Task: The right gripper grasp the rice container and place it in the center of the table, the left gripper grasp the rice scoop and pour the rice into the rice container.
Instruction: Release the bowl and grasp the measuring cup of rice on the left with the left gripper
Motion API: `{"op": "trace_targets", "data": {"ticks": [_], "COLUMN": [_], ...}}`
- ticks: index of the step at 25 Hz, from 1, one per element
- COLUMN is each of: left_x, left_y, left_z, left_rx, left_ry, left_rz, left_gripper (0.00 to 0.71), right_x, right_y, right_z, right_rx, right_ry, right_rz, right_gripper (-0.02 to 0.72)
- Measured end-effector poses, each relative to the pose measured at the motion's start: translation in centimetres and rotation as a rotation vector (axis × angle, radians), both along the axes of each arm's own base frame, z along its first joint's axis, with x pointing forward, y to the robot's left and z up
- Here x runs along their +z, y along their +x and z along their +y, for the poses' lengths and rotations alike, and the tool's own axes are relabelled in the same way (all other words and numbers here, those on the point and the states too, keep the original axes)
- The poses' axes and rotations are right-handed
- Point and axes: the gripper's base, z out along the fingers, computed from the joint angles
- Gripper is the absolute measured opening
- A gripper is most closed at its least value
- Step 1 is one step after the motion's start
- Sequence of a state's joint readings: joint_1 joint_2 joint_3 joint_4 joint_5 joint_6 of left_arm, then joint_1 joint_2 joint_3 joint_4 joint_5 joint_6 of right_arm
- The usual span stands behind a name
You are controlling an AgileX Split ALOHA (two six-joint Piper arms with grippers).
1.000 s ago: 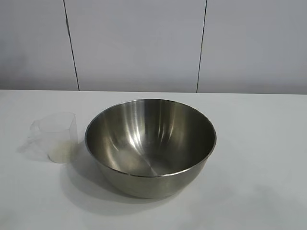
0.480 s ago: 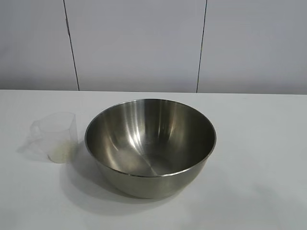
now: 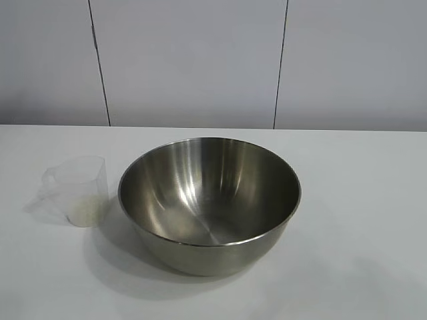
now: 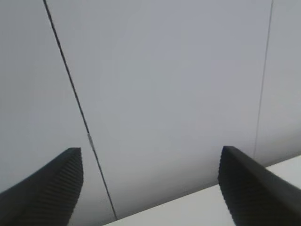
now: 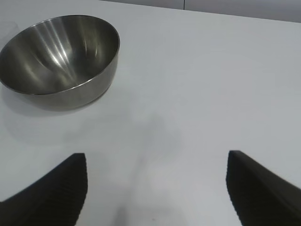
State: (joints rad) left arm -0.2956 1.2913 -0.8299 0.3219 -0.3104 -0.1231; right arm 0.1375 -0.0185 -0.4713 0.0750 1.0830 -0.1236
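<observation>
The rice container [image 3: 209, 203] sits upright on the desk [image 3: 360, 220], mouth up, and I take it as my landmark; being round it has no long axis across the desk, only its upright one. It looks like thin polished steel, stiff and fairly light but slippery, so I judge its rim the only sensible hold for fingers, one inside and one outside the wall. It already looks about central on the desk. Just beside it, toward the left arm's side and not quite touching, stands the rice scoop [image 3: 75, 190], upright too, its long axis vertical, with what seems to be its pour lip or handle turned away from the container; I cannot tell which. A pale layer at its bottom is probably the rice [image 3: 81, 215]. The scoop looks light, thin-walled and a little springy, easy to tip or squash, so I would take it across the body below the rim and gently. My left gripper [image 4: 150, 188] has its fingers spread wide with nothing between them, facing the wall beyond the container. My right gripper [image 5: 157, 188] is likewise wide apart and empty, hanging over bare desk well apart from the container.
</observation>
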Motion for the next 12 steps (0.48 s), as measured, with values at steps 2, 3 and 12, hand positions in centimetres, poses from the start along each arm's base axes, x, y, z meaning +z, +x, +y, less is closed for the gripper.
{"op": "trace_targets", "data": {"ticks": [2, 3, 12], "left_x": [-2.1, -2.8, -10.8], "left_y": [-1.0, -1.5, -7.6], "left_z": [0.0, 0.1, 4.8], "left_rx": [-0.033, -0.041, 0.213], "left_ry": [-0.026, -0.055, -0.187], "left_rz": [-0.047, -0.092, -0.161], "left_gripper": [0.57, 0.57, 0.57], "right_x": [0.0, 0.0, 0.0], "right_y": [0.0, 0.0, 0.0], "right_z": [0.0, 0.0, 0.0], "right_rx": [0.0, 0.0, 0.0], "right_ry": [0.0, 0.0, 0.001], "right_rz": [0.0, 0.0, 0.0], "right_gripper": [0.557, 0.557, 0.557]}}
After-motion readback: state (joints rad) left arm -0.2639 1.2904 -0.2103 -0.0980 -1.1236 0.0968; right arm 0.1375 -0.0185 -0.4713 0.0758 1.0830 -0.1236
